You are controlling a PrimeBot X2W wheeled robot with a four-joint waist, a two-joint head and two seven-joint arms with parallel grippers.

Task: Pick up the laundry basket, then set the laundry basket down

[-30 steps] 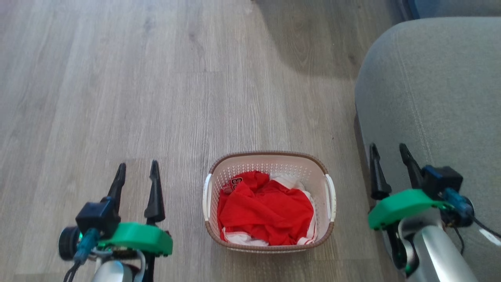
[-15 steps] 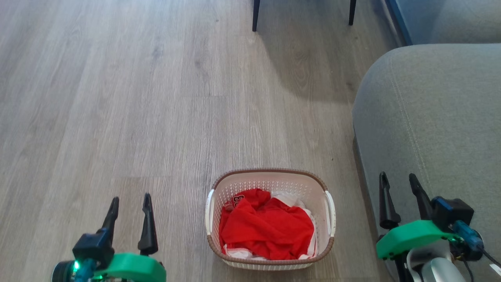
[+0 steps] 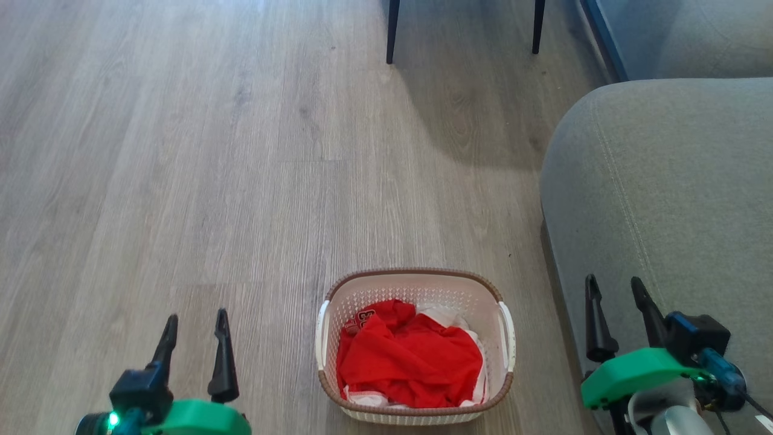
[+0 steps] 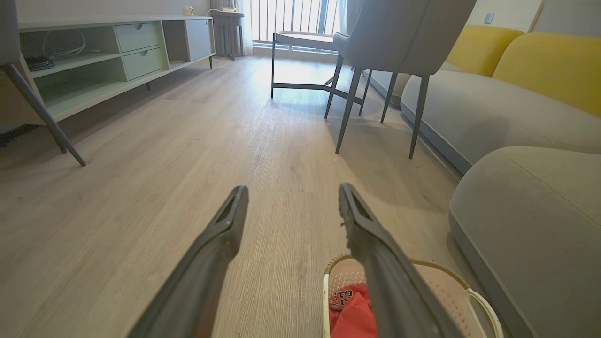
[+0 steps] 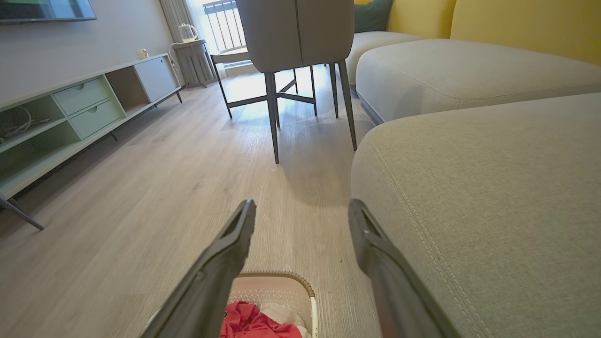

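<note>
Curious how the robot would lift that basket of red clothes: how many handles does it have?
2. On the laundry basket, the left handle runs along its left side and the right handle along its right side. None looks hidden.

One black number with a pale outline is showing on a red garment [image 4: 352, 314].
In the left wrist view, black digits edged in white are sitting on a fold of the cloth lying in the laundry basket [image 4: 436, 286], reading as "33", the first digit uncertain. In the head view this print [image 3: 361, 318] is blurring beyond reading.
</note>
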